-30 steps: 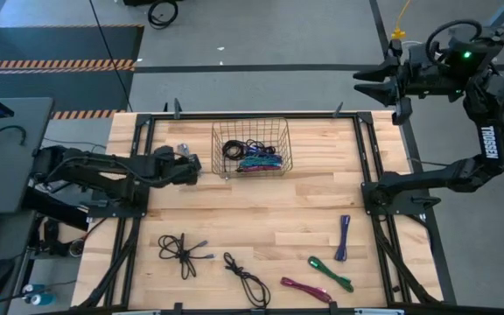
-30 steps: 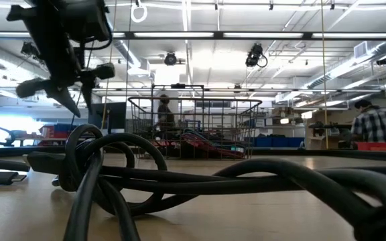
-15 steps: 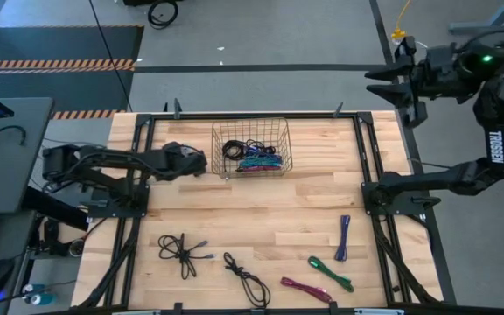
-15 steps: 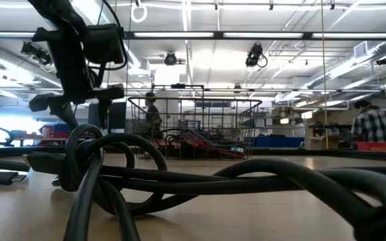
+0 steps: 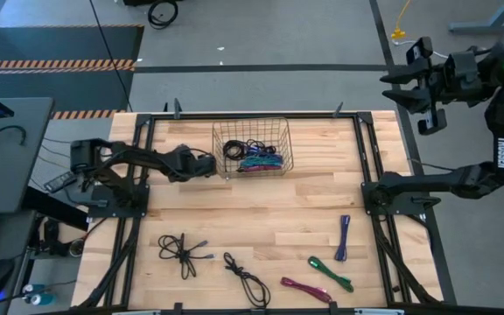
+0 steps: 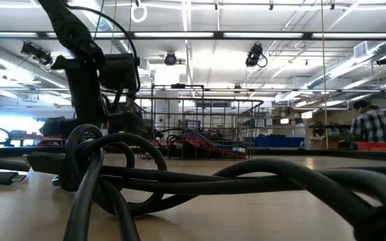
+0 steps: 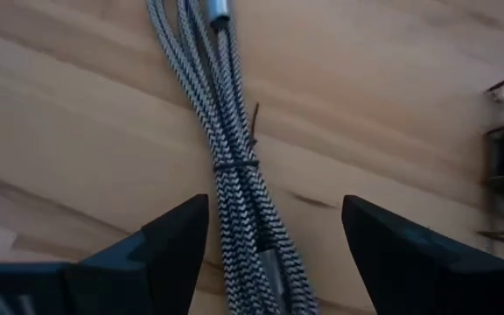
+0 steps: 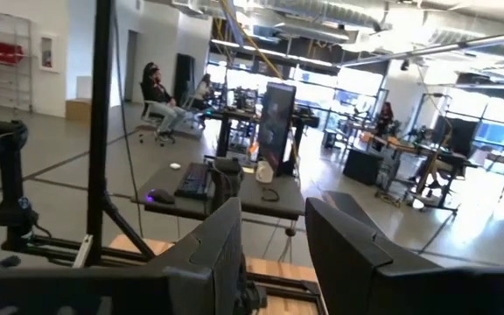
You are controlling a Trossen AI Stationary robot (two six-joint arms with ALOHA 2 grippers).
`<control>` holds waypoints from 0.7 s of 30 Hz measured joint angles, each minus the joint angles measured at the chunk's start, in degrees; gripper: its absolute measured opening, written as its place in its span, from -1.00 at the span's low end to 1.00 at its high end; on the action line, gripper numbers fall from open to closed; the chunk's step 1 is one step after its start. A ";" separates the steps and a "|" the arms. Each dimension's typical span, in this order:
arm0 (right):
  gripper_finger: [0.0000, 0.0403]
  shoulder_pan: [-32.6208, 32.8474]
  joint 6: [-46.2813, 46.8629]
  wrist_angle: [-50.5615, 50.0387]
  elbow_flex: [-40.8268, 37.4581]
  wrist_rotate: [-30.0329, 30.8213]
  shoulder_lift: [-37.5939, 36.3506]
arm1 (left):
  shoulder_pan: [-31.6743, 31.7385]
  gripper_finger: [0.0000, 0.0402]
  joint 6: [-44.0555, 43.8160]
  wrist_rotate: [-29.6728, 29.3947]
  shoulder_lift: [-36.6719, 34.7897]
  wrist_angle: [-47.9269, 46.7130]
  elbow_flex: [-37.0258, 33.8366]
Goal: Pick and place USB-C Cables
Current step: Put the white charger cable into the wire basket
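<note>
Straddling braided silver cable [image 7: 234, 166], left gripper [image 7: 274, 241] jaws wide; bundle looks light, floppy—grip at tie band.

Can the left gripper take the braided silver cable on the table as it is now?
Probably yes. The left gripper is open directly over the braided cable, which lies free on the bare table beside the wire basket, with nothing on top of it.
</note>
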 joint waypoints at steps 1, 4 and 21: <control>-0.33 0.01 0.00 0.01 0.00 -0.06 -0.04 | 0.01 0.35 -0.13 0.09 0.90 0.36 0.00; -0.33 0.02 0.02 -0.02 0.00 -0.09 -0.34 | 0.08 0.35 -0.49 0.00 2.80 0.43 0.26; -0.33 0.01 0.46 -0.09 0.00 -0.16 -2.00 | 0.51 -0.49 -0.19 1.87 3.83 -4.24 0.13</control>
